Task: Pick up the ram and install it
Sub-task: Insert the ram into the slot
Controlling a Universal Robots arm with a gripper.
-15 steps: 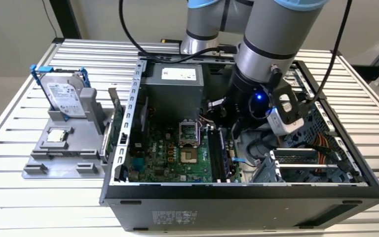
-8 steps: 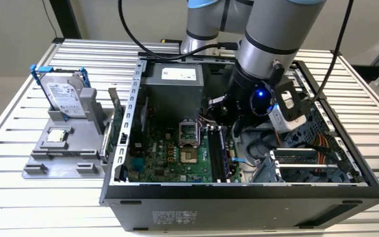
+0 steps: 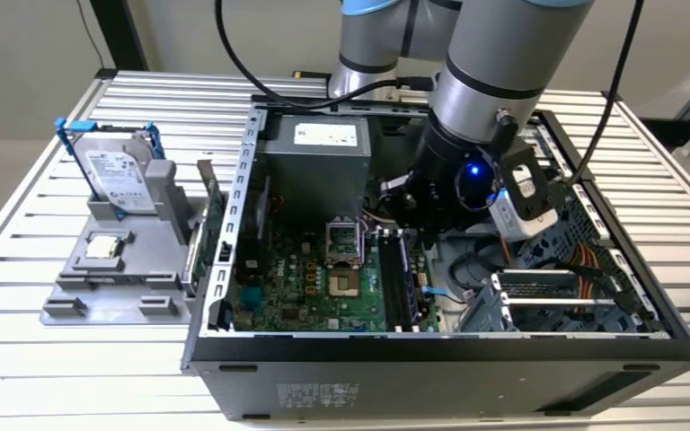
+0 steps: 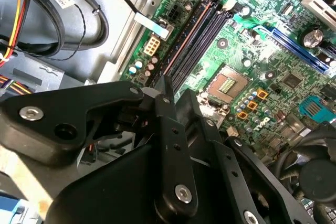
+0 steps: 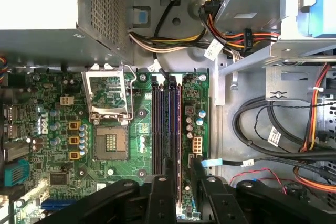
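The open computer case lies on the slatted table, the arm's gripper lowered inside over the motherboard. In both wrist views its black fingers sit at the memory slots — clenched on the ram, a thin stick standing on edge in the slot line, beside the open processor socket.

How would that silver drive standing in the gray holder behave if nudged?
The drive looks like a rigid metal slab, so it is probably stiff and heavy for its size. Standing on edge, it might tip, though the holder seems to brace its base.
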